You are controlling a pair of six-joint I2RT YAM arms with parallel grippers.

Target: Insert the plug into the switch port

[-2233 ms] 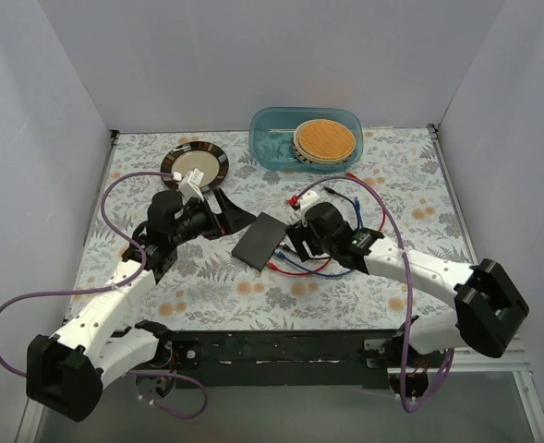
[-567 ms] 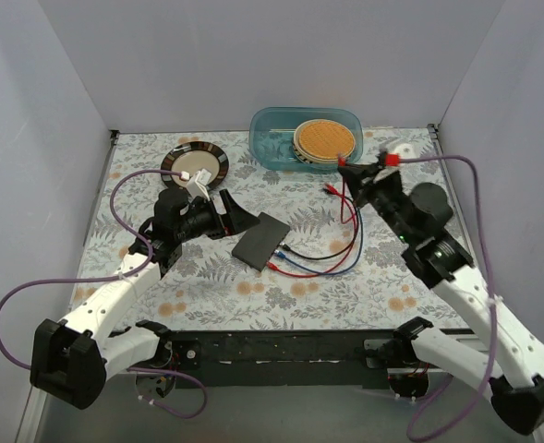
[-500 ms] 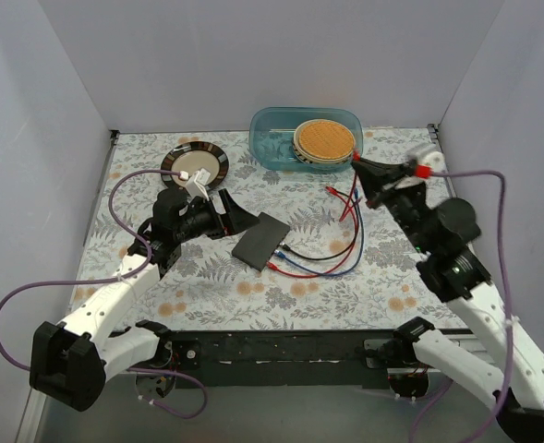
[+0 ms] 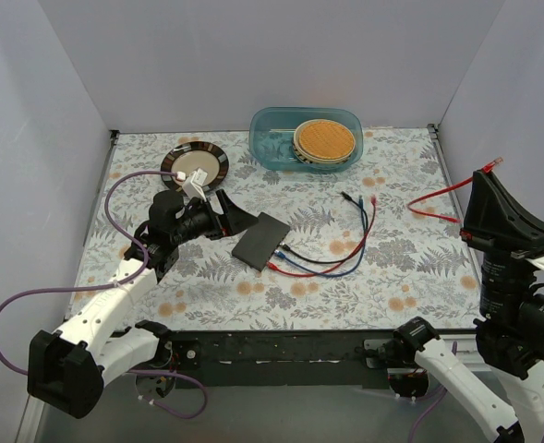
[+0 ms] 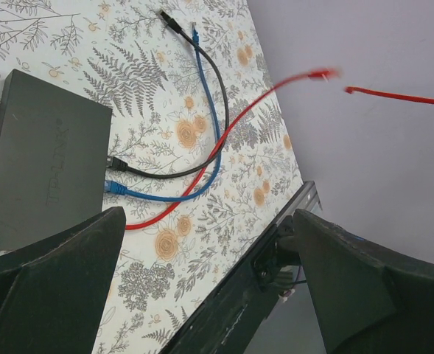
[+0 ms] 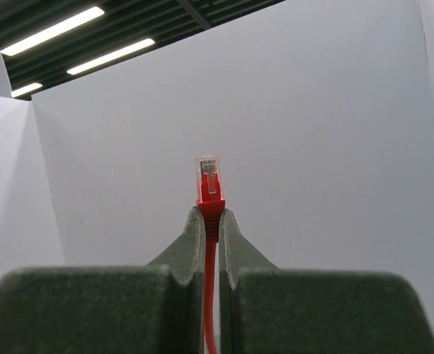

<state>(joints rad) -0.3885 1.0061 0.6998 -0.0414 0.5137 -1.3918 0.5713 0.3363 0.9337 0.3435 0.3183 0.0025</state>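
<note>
the right hand (image 6: 210,219) is pressed together on the red cable (image 6: 210,295), pinching it just under its clear plug (image 6: 209,175). it is up high by the counter's (image 4: 410,268) right edge, well apart from the flat dark grey box (image 4: 260,240). the switch port is too small to see. open counter lies between. the left hand (image 5: 208,214) is spread wide beside the box.

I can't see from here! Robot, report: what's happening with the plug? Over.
Left gripper open, beside grey box. Right gripper shut on red plug, raised far right of box. Black cable, blue cable at its edge.
</note>
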